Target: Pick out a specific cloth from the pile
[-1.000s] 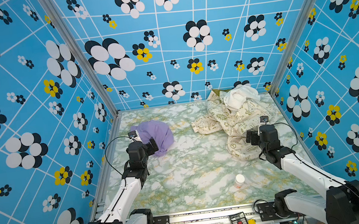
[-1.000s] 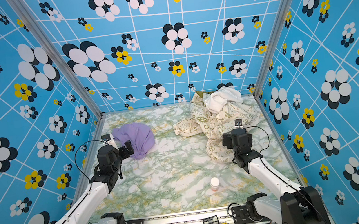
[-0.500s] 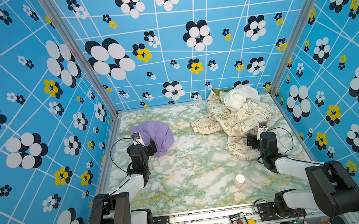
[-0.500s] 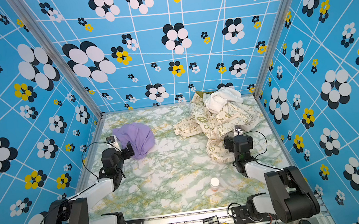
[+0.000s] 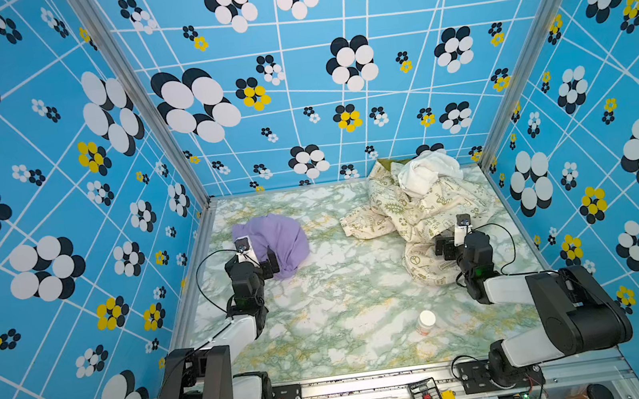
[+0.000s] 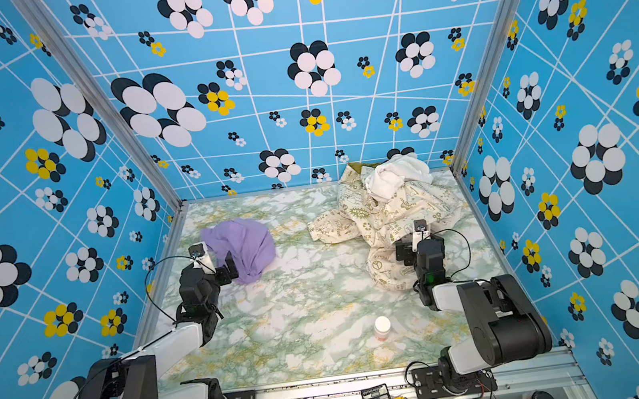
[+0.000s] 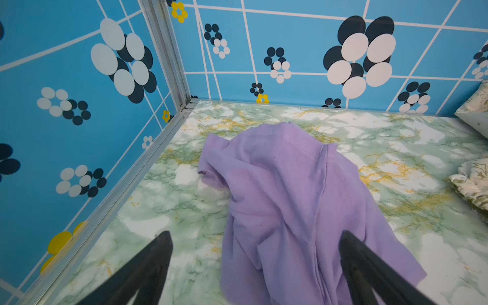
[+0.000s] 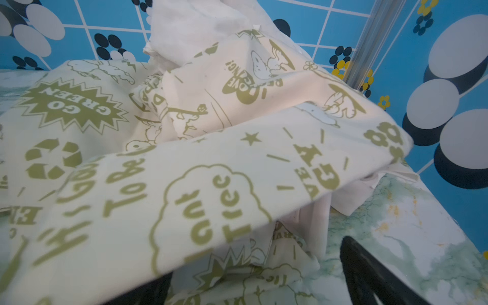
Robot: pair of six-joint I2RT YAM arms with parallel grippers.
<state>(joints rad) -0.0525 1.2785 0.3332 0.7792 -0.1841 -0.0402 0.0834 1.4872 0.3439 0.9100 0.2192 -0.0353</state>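
The cloth (image 5: 279,241) lies alone on the left of the table (image 5: 343,298), well apart from the pile (image 5: 408,214). Its length runs straight away from the left gripper (image 7: 254,236), whose jaws stand apart over its near end, perhaps touching it. The right gripper (image 5: 444,249), also spread, is at the pile, much farther.

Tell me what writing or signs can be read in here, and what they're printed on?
"GO GREEN": upside down in a starburst on the large cream cloth with olive-green prints, right wrist view.
"To be": same cloth, the words after it blurred.
Recycling-arrows sign: same cloth.
"ant Tree": same cloth, in a cloud outline.
Many other prints there: folded or blurred.
Plain lavender-purple cloth: none.
Small white-capped bottle: label too small.
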